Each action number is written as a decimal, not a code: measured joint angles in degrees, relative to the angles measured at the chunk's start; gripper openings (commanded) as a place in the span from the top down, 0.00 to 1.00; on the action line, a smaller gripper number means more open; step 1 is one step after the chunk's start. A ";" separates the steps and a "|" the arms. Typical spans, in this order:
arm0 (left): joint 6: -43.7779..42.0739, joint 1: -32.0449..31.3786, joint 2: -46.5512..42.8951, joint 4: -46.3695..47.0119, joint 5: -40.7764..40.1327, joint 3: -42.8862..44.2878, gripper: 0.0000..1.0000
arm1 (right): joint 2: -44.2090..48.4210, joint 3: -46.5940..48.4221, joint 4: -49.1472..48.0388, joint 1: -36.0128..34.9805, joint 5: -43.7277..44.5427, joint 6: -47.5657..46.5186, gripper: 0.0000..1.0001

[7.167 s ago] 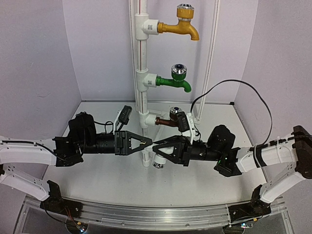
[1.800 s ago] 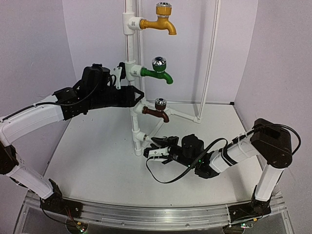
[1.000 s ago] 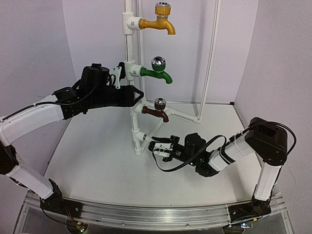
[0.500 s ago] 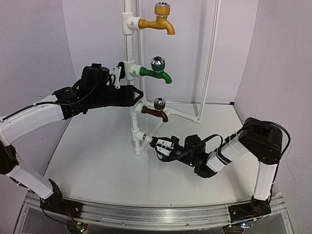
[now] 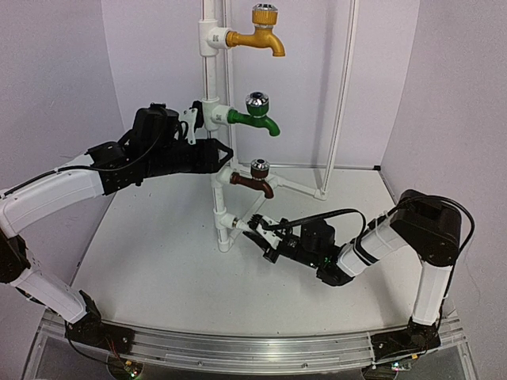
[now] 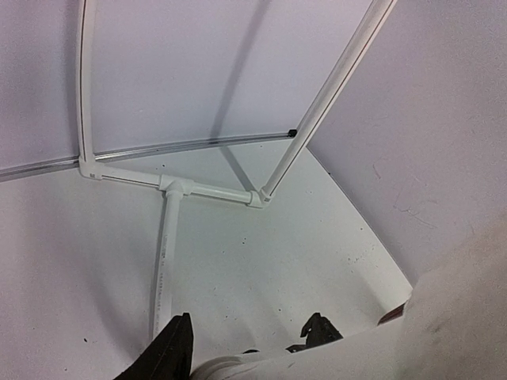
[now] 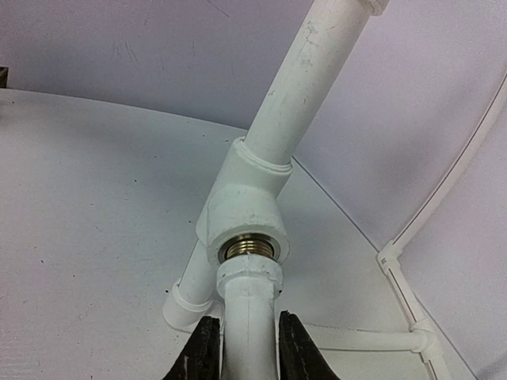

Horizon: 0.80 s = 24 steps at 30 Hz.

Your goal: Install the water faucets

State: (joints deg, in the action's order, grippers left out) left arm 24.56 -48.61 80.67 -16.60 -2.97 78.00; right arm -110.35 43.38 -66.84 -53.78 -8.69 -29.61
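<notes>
1. Position first: in the right wrist view the white faucet (image 7: 249, 317) stood at the lower middle of the frame. Its end touched the brass thread (image 7: 248, 248) of the lowest T-fitting (image 7: 242, 210).
2. The right gripper (image 7: 248, 336) had its fingers closed on the neck of this faucet, one on each side.
3. The left gripper (image 5: 220, 157), at the centre left of the top view, was clamped on the upright pipe (image 5: 210, 79), between the green faucet (image 5: 255, 117) and the brown faucet (image 5: 253, 182).
4. These two and the yellow faucet (image 5: 257, 36) at the top centre sat in their fittings, so I judged that only the lowest socket was left.
5. To do this step well, the faucet should stay in line with the socket and be pushed lightly while turning, so that the thread does not cross. How deep it was screwed, I could not tell.
6. The left grip should be firm so that the pipe does not twist. The spout should finish pointing down, like the others.
</notes>
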 measured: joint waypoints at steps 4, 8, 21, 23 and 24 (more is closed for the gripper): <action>0.09 -0.21 0.02 0.02 -0.28 0.00 1.00 | 0.97 0.25 1.89 0.76 -2.22 3.71 1.00; 0.17 -0.23 0.04 0.02 -0.55 0.00 1.00 | 0.99 0.94 3.52 1.89 -4.97 7.13 1.00; 0.52 -0.36 0.08 0.03 -1.54 0.00 1.00 | 0.99 2.53 5.56 4.01 -10.62 15.29 1.00; 0.56 -0.39 0.08 0.02 -1.70 0.00 1.00 | 0.97 2.86 6.07 4.17 -11.10 16.42 1.00; 0.58 -0.39 0.08 0.02 -1.73 0.00 1.00 | 0.97 2.97 6.23 4.24 -11.28 16.80 1.00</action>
State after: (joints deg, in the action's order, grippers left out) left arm 25.14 -48.99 80.75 -16.58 -4.70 78.00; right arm -109.38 46.35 -60.61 -49.54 -19.97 -12.82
